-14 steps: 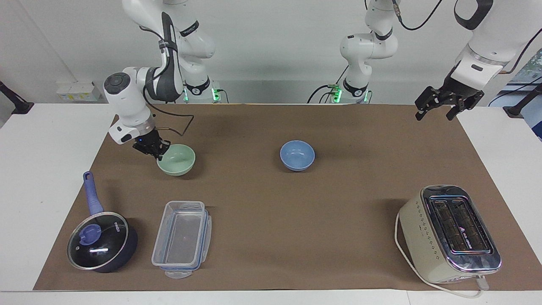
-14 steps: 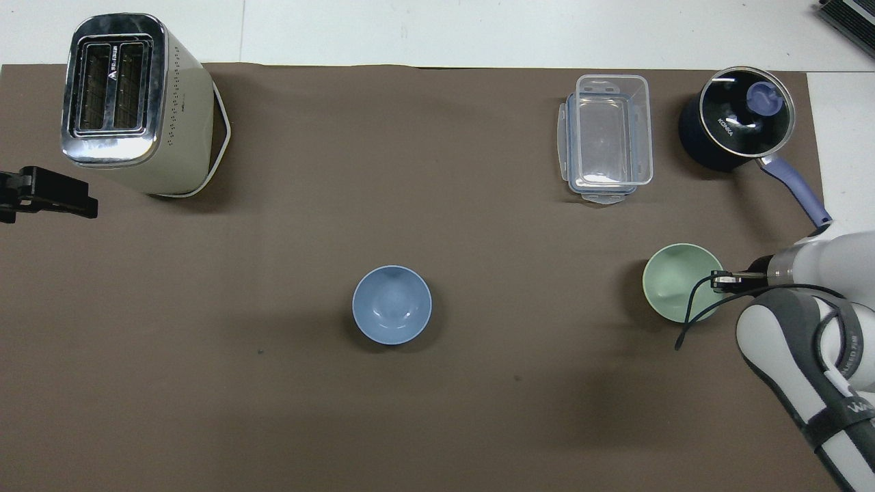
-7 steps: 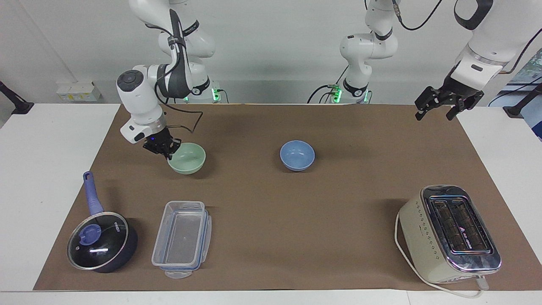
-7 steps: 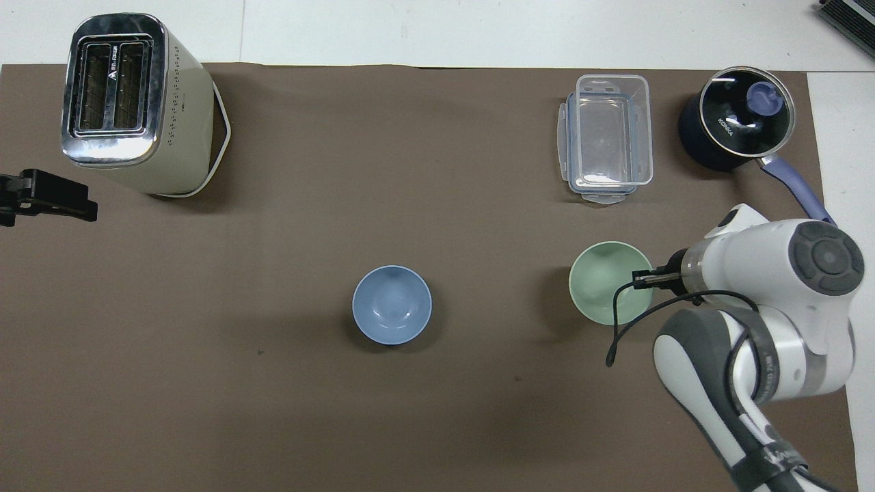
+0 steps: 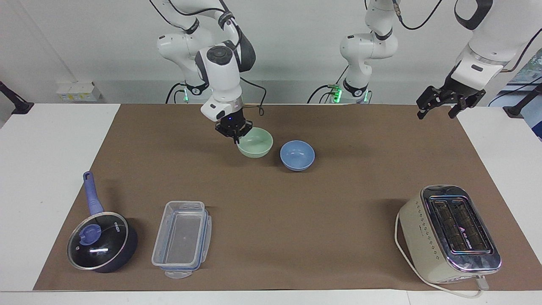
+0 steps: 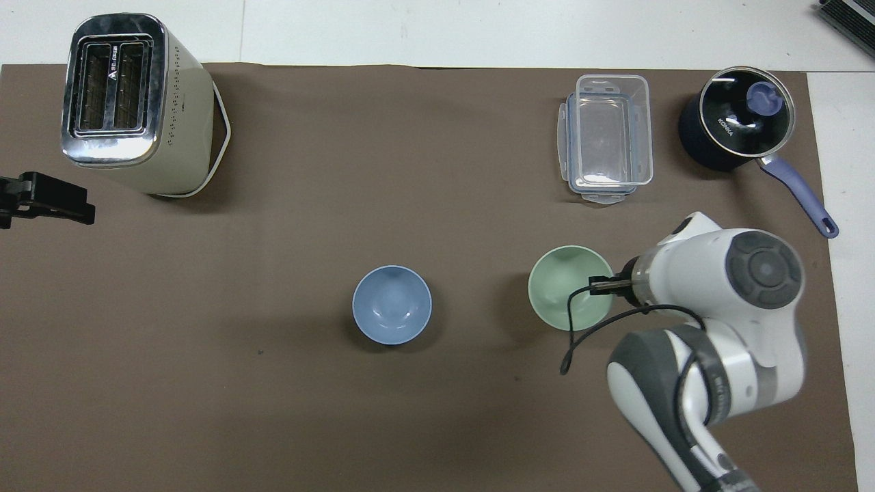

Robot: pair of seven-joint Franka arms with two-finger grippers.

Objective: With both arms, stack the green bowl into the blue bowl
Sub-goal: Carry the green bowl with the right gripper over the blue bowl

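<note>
While the left gripper (image 5: 444, 105) waits over the mat's edge at its own end, fingers apparently spread, the right gripper (image 5: 235, 135) pinches the green bowl (image 5: 255, 143) by its rim, aloft beside the blue bowl (image 5: 297, 155). Keep it level, centre it over the blue, then lower.

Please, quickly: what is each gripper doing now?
Right gripper: shut on the green bowl rim, carrying it.
Left gripper: open, holding nothing, waiting.
</note>
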